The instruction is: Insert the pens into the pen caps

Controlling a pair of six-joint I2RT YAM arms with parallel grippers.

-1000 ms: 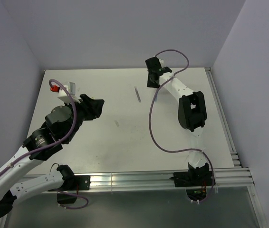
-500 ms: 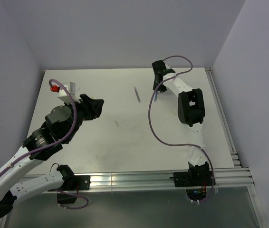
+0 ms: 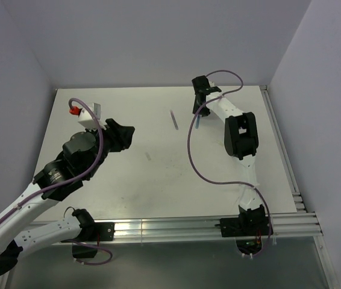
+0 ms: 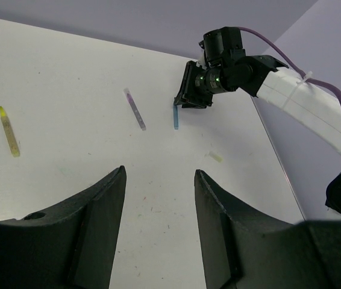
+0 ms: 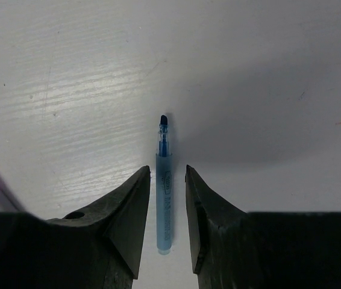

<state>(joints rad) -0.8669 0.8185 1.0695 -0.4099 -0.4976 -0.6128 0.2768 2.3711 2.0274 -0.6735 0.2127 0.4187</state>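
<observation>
Top-down view. White tabletop, plain walls round it, aluminium rails along the near edge.

Left arm comes in from bottom left. The left gripper is over the left-centre of the tabletop with its black fingers pointing right. A white block with a red part sits on its wrist.

Right arm is stretched to the far side, purple cable looping off it. The right gripper points down at the far end of the blue pen; finger gap not readable from here.

Grey-purple pen lies flat just left of the blue one, apart from it. Small pale sliver near centre, too small to identify.
</observation>
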